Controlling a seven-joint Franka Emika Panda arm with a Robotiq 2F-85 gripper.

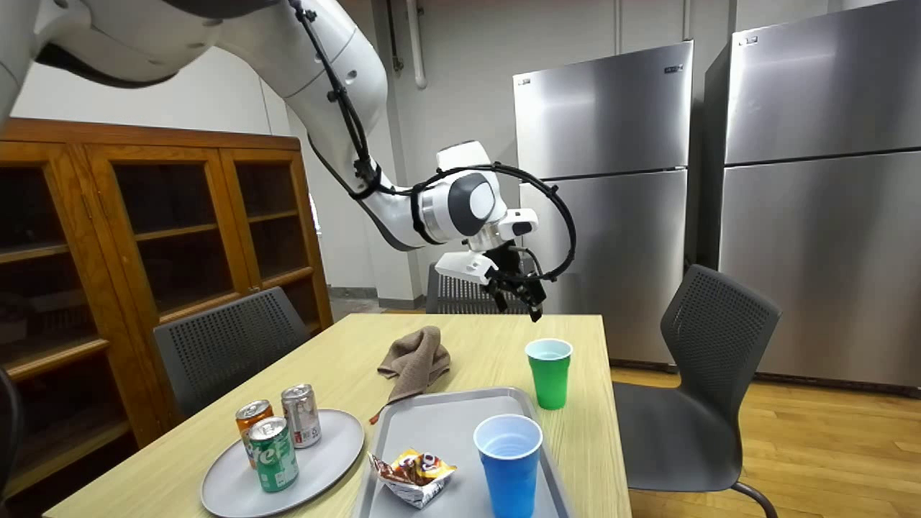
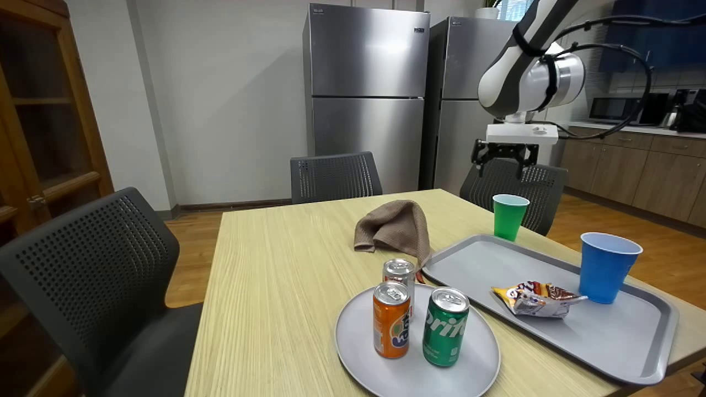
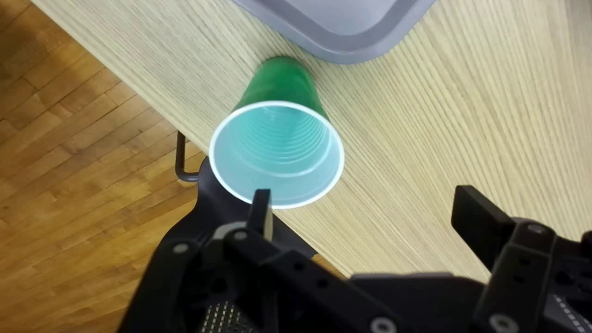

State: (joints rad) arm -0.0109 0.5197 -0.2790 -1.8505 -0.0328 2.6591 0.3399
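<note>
Glazed wooden cabinetry (image 1: 230, 230) is seen along the left side of the room in an exterior view, with a dark chair (image 1: 234, 345) set at the pale bench (image 1: 345, 352). On a round plate (image 1: 338, 439) an orange can (image 1: 252, 419), a green can (image 1: 273, 457) and a silver can (image 1: 302, 417) are grouped upright. Beyond these, a brown cloth (image 1: 417, 360) is bunched beside the gray tray (image 1: 453, 414), on which a snack packet (image 1: 414, 475) and an upright blue cup (image 1: 509, 467) are placed. The pincer (image 2: 499, 173) is held in the air, released, fingers parted wide, higher than the nearby green cup (image 1: 550, 381) and apart from it. That cup is stood upright on the bench, just beside the tray's far corner and near the bench's edge. Farther right, a second chair (image 1: 719, 338) is placed at the bench, with two steel refrigerators (image 1: 604, 115) ranged behind.
</note>
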